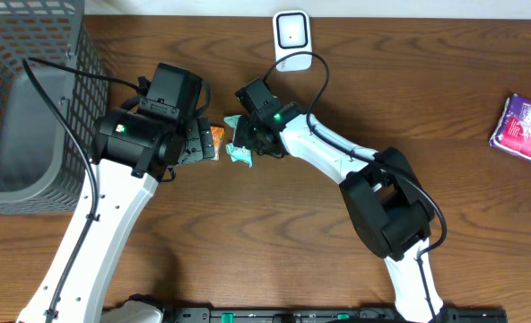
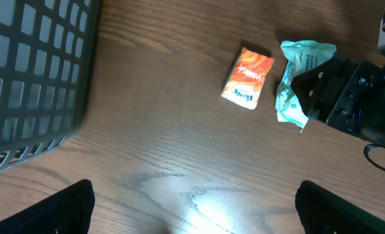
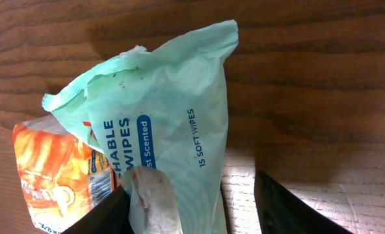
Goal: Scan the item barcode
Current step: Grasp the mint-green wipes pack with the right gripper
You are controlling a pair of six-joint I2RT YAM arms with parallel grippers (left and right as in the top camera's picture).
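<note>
Mint-green wipes pack (image 3: 173, 130) between fingers of right tool (image 3: 192, 208) — jaws apart, not clamped.

The wipes pack (image 3: 179, 110) is a soft, crinkled mint-green pouch printed with "15 SOFT WIPES" and "Scented". It lies on the wooden table with one crimped end flared open, and an orange packet (image 2: 248, 77) sits just beside it, their edges meeting in the right wrist view. The scanner (image 1: 291, 32), a small white box, sits at the table's far edge, well apart from the pack.
</note>
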